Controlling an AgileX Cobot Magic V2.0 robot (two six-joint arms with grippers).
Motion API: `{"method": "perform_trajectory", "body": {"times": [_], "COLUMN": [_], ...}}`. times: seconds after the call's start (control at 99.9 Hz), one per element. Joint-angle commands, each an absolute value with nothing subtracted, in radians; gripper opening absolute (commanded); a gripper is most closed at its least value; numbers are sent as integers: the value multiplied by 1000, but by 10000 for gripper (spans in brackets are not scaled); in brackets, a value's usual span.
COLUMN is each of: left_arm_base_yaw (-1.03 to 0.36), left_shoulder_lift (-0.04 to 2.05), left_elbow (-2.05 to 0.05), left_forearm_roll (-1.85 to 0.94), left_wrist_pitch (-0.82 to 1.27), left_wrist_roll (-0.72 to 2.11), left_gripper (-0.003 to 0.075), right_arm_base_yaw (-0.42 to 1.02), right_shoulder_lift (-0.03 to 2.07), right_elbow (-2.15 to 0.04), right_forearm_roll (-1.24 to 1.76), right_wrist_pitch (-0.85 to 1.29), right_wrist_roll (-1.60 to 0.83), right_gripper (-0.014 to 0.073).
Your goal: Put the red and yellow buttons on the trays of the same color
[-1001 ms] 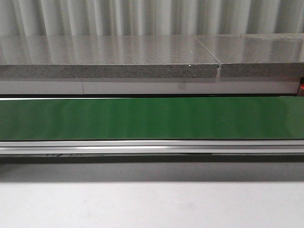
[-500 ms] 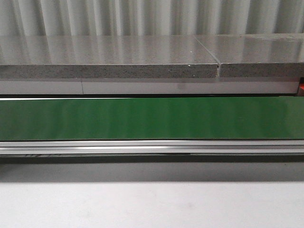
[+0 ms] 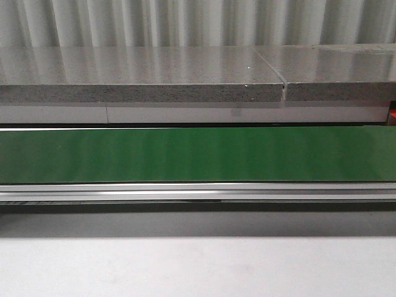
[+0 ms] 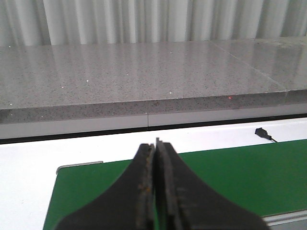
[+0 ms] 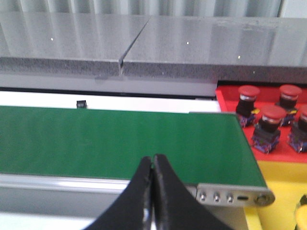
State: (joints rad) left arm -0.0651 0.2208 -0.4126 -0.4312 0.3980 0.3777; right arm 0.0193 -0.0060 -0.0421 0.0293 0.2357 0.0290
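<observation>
Both grippers, left [image 4: 155, 143] and right [image 5: 152, 157]: fingers pressed together, seemingly empty, over green belt [image 3: 198, 154].

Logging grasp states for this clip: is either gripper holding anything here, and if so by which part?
Nothing is held. The left gripper and right gripper are both shut on nothing above the green belt; the red buttons sit untouched on the red tray.

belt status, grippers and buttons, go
Left gripper shut, empty. Right gripper shut, empty. Green belt bare. Red buttons on red tray.

No lettering, labels, brand marks or numbers can be read in any view. The surfaces shown carry no legible signs.
</observation>
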Motion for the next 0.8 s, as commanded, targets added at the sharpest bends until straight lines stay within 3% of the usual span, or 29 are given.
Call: {"method": "perform_trajectory", "body": {"times": [0.0, 0.791], "left_arm_base_yaw": [-73, -73], "left_shoulder_lift": [230, 230], "left_elbow": [-438, -438], "left_forearm_roll": [-445, -445], "left_wrist_pitch": [330, 330], "left_wrist_roll": [377, 377], "left_gripper": [-20, -20], "right_arm_base_yaw": [19, 19], "right_shoulder_lift": [-26, -26], "right_elbow": [-30, 28], "right_forearm_roll": [20, 20], "right_wrist_pitch": [124, 47], "right_wrist_roll": [32, 65], "right_gripper": [-67, -67]}}
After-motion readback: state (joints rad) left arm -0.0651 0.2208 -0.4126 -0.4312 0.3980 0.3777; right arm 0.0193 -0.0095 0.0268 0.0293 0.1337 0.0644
